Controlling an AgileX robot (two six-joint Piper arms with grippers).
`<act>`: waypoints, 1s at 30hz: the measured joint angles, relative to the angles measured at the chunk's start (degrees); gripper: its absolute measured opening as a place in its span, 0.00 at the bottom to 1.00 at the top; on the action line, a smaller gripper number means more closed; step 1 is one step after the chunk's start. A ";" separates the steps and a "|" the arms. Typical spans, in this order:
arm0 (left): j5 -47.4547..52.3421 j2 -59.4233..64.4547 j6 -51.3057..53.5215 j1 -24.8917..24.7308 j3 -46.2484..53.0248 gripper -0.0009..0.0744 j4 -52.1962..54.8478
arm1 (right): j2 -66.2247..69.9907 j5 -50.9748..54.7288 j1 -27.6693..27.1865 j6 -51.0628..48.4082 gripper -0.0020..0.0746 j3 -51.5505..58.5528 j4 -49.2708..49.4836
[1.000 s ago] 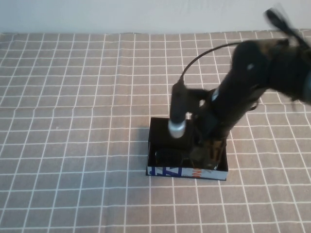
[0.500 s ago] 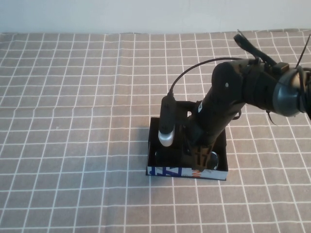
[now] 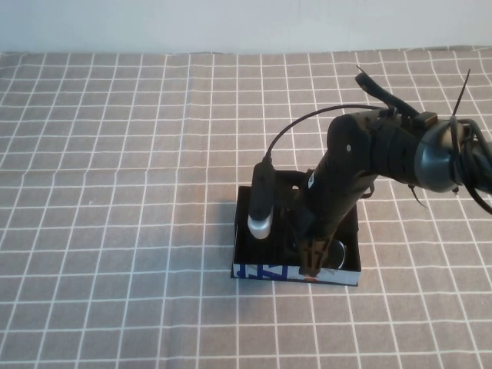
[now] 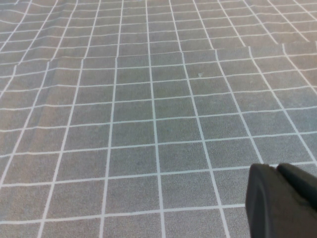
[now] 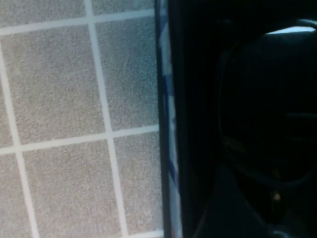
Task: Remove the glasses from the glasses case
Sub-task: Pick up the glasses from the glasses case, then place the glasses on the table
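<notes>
The glasses case (image 3: pixel 265 271) lies open in the middle of the cloth in the high view, black inside, with a white front wall printed blue and orange. The black glasses (image 3: pixel 338 250) lie in it, mostly hidden by my right arm. My right gripper (image 3: pixel 311 260) reaches down into the case's front right part, over the glasses. In the right wrist view a dark lens (image 5: pixel 267 114) fills the frame beside the case's printed wall (image 5: pixel 166 124). My left gripper (image 4: pixel 276 167) is empty and shut above bare cloth, and it is out of the high view.
A grey cloth with a white grid (image 3: pixel 115 154) covers the whole table. A black cable (image 3: pixel 296 123) loops from the right arm above the case. A pale wall runs along the far edge.
My right arm has swung down and leftward, bringing its gripper lower into the case's front right part. The case has not moved.
</notes>
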 joint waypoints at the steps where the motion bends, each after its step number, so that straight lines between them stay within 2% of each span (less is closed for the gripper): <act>1: 0.00 0.00 0.00 0.00 0.00 0.01 0.00 | 0.00 -0.25 0.00 0.00 0.43 0.00 0.00; 4: 0.00 0.00 0.00 0.00 0.00 0.01 0.00 | 0.00 -0.34 0.00 0.00 0.42 0.00 0.00; 6: 0.00 0.00 0.00 0.00 0.00 0.01 0.00 | 0.00 -0.34 0.00 0.00 0.37 0.00 0.00; 10: 0.00 0.00 0.00 0.00 0.00 0.01 0.00 | -0.27 0.11 0.00 0.00 0.16 -0.37 -0.30; 12: 0.00 0.00 0.00 0.00 0.00 0.01 0.00 | -0.98 1.20 0.00 0.41 0.08 -1.30 -0.80; 18: 0.00 0.00 0.00 0.00 0.00 0.01 0.00 | -3.07 7.19 0.00 7.04 0.06 -7.67 -2.46; 25: 0.00 0.00 0.00 0.00 0.00 0.01 0.00 | -6.35 20.10 -0.95 26.50 0.06 -16.63 -1.67; 30: 0.00 0.00 0.00 0.00 0.00 0.01 0.00 | -8.96 21.79 -6.25 48.08 0.06 -17.16 -0.97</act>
